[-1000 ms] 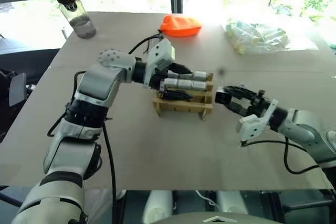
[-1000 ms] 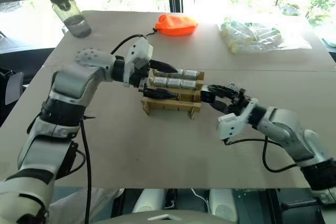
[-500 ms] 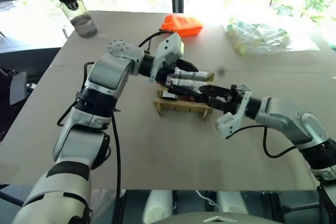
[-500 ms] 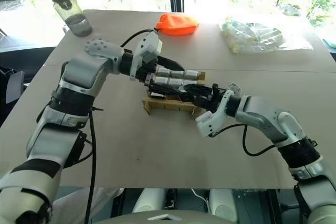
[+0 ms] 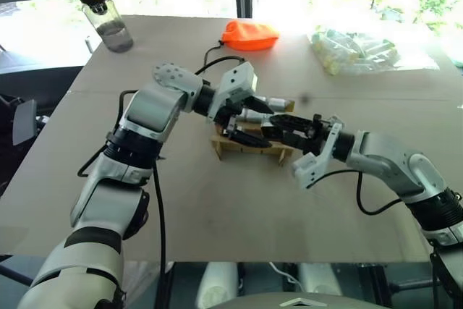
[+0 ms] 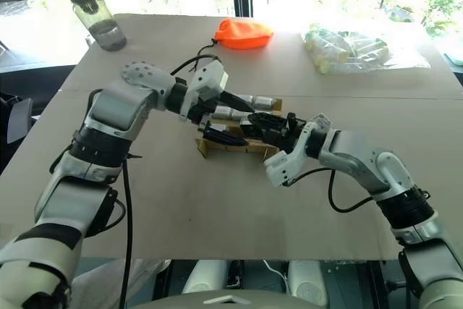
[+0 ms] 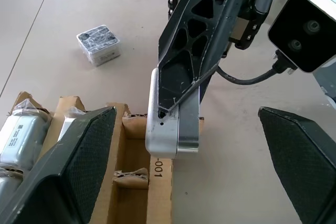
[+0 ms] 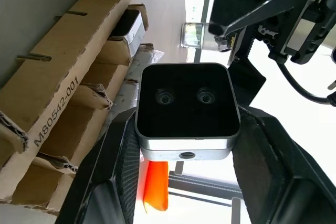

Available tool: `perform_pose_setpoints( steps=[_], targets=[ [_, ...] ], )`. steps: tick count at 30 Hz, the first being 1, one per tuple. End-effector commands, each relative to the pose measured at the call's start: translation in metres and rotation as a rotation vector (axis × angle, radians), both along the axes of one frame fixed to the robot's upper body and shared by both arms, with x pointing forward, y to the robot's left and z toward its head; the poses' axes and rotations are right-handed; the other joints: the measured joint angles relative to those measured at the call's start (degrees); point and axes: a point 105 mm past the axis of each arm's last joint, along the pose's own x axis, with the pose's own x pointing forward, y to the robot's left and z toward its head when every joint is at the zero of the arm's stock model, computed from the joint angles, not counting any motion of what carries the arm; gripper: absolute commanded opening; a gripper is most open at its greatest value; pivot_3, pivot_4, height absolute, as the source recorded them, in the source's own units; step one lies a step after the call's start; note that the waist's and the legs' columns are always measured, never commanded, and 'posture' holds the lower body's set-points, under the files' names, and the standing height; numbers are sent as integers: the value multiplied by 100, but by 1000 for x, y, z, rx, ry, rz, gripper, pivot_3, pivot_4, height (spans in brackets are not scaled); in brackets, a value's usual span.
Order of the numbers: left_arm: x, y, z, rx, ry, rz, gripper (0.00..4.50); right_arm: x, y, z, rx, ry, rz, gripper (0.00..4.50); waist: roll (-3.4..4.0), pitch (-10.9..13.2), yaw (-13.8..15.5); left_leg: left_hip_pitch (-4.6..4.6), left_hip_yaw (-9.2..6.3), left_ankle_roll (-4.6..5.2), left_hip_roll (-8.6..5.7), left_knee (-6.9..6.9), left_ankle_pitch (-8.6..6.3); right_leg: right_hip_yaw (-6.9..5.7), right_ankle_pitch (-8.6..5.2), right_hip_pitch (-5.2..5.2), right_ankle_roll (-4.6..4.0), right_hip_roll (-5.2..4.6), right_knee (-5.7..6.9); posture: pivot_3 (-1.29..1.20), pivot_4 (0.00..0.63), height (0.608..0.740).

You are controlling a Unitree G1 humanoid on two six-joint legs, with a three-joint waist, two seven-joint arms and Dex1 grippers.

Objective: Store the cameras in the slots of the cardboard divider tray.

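At about ten o'clock on the counter [image 5: 217,208] stands a clear water bottle [image 5: 106,18] with a black cap. My left end effector [image 5: 251,122] reaches in from the left and hangs over the cardboard divider tray [image 5: 249,146], its two black fingers [image 7: 68,166] spread wide apart and gripping nothing; through my left wrist view I see them standing to either side of the tray's near corner. The tray sits at the middle of the counter, and several of its slots already hold cameras [image 7: 23,135] lying in a row. My right end effector [image 6: 262,125] comes in from the three o'clock side and is clenched on one camera [image 7: 173,124], a silver-grey block with a black face; the camera is held just over the tray's outer corner slot, at the edge bearing the printed number, between my left fingers. In my right wrist view the black face with its two small lenses sits squarely between my right fingers [image 8: 113,182]. A small wrapped block [image 7: 98,44] lies on the counter near the tray, apart from it. At twelve o'clock an orange pouch [image 5: 249,35] lies by the far edge, and at about two o'clock a heap of pale cylinders in clear plastic wrap [image 5: 358,50].
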Motion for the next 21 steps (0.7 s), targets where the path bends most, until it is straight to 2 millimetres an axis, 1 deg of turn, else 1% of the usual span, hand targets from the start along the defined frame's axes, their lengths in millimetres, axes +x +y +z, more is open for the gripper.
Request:
perform_pose_setpoints(
  steps=[1,2,3,4,6,9,11,12,13,15,17,19,21],
  targets=[
    [-1,-3,4,3,-21,-10,3834,-3,6,17,41,-41,25,1953,0,0,-4,0,0,0,0,0,0,0,0,0,0,0,0,0,150,726],
    [-1,-4,4,-2,-18,-6,3473,-3,6,18,42,-41,27,1953,0,0,-1,0,0,0,0,0,0,0,0,0,0,0,0,0,150,726],
    [0,-4,5,-5,-17,-5,2932,-4,7,18,42,-41,28,1953,0,0,2,0,0,0,0,0,0,0,0,0,0,0,0,0,150,726],
    [0,-5,5,-8,-16,-5,2512,-4,7,18,42,-39,29,1953,0,0,4,0,-1,0,0,0,0,-1,0,0,0,0,0,0,150,726],
    [0,-6,6,-15,-16,-3,1500,-5,7,18,43,-34,30,1953,0,0,-3,0,-1,0,0,0,0,-1,0,0,0,0,0,0,150,726],
    [0,-7,7,-19,-15,-7,737,-6,7,17,45,-24,30,1953,0,0,0,0,-1,0,0,0,0,-1,0,0,0,0,0,0,150,726],
    [-1,-7,7,-18,-15,-10,734,-3,5,15,47,3,-1,2970,0,0,-1,0,-1,0,0,0,0,-1,0,0,0,0,0,0,150,726],
    [-1,-8,7,-18,-15,-12,734,-3,4,15,49,10,-9,3301,0,0,2,0,0,0,0,0,0,0,0,0,0,0,1,0,150,726],
    [-1,-7,6,-17,-14,-13,734,-5,4,19,82,14,-4,3832,0,0,2,0,-1,0,0,0,0,-1,0,0,0,0,0,0,150,726],
    [-1,-7,6,-18,-13,-13,734,-5,1,29,149,45,-13,4444,0,0,1,0,-1,0,0,0,0,-1,0,0,0,0,1,0,150,726],
    [0,-5,7,-21,-17,-14,734,-6,-7,31,237,135,-44,4500,0,0,6,0,-1,0,0,0,0,-1,0,0,0,0,0,0,150,726],
    [1,-3,10,-31,-43,-16,734,-9,-18,27,329,249,-78,4500,-1,0,41,-1,-10,0,1,0,0,-8,0,5,-1,0,-5,0,150,726],
    [4,-1,12,-42,-85,-23,734,-20,-30,16,447,457,-104,4500,-1,0,88,-3,-11,0,-1,-1,0,-10,1,5,-1,-3,-6,0,150,726]
  ],
)
